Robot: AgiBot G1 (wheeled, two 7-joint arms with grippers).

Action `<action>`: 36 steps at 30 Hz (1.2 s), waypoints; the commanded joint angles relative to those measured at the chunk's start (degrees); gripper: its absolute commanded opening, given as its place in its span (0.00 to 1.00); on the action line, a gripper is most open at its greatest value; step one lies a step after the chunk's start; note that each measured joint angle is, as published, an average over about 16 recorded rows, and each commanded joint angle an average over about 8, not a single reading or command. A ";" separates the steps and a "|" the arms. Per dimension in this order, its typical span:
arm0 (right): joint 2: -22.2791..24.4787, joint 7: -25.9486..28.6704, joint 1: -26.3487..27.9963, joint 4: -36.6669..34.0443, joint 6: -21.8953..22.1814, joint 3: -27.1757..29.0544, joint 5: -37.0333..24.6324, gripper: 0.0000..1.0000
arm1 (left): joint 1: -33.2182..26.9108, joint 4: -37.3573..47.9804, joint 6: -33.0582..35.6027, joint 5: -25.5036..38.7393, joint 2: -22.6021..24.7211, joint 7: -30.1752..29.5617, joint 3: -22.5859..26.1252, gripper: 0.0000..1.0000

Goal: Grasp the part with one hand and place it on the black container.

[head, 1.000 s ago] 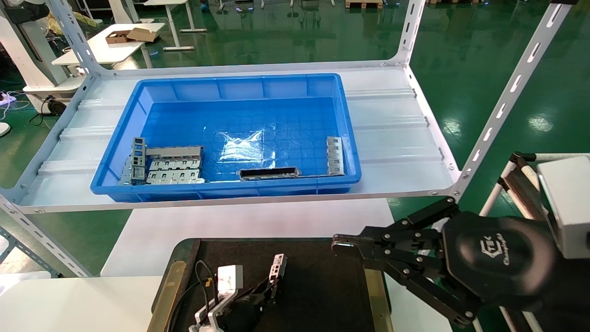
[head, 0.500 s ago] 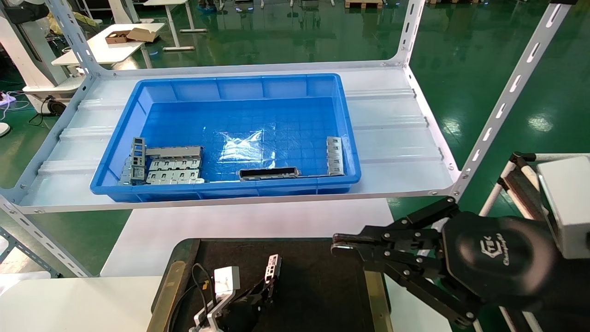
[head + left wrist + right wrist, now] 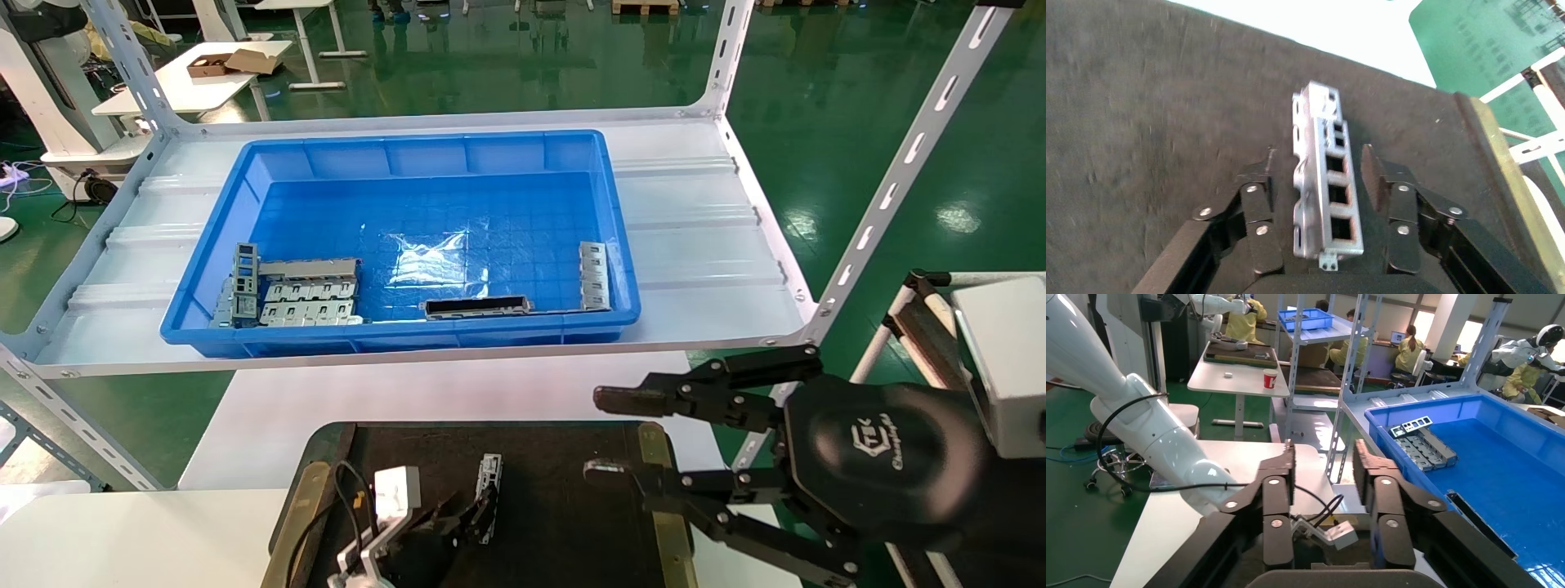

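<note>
The part (image 3: 1324, 177), a slim silver-grey metal bar with a row of rectangular cut-outs, lies on the black container (image 3: 572, 523), between the fingers of the left end effector (image 3: 1318, 184), which stand apart on either side of it without clamping. It looks stiff and light, and its smooth, thin edges could slip, so the long side walls near mid-length seem the best place to grip. The right end effector (image 3: 609, 437) hangs over the container's right side with its fingers spread, holding nothing. On the shelf beyond, the blue bin (image 3: 212, 269) holds several grey slotted plates (image 3: 306, 298) in its near left corner, a dark bar (image 3: 476, 307) by the front wall, and another grey piece (image 3: 594, 276) at the right.
</note>
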 commanded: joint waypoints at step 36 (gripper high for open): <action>0.05 -0.06 0.03 0.00 0.05 -0.12 0.08 1.00 | -13.40 -16.78 37.78 -8.49 -32.48 21.18 2.19 1.00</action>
